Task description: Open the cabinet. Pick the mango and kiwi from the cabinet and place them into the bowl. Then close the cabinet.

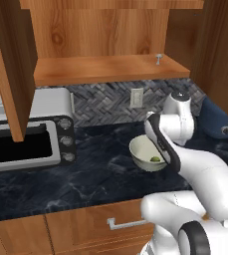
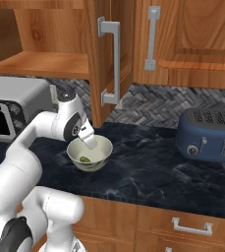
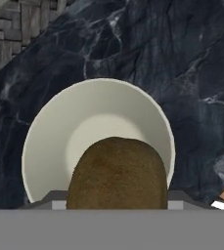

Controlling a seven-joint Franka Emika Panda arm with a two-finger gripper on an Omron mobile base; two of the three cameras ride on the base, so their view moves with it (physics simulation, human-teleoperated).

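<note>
The gripper [image 3: 117,197] is clamped partway shut around the kiwi [image 3: 117,173], directly above the bowl [image 3: 50,127]. The mango [image 2: 85,159] already lies on the bowl's floor, so the step in hand is the kiwi's drop. Next the jaws need only spread; the fruit hangs inside the rim, toward its near edge, so a small nudge toward the bowl's middle would be safer. Above the bowl the cabinet [image 1: 110,69] stands open, shelf bare, its right door [image 2: 111,54] jutting out just behind the bowl. The arm must rise clear of that door's edge before swinging it shut. The toaster [image 2: 212,135] sits well apart to the bowl's right, the toaster oven [image 1: 31,137] to its left.
</note>
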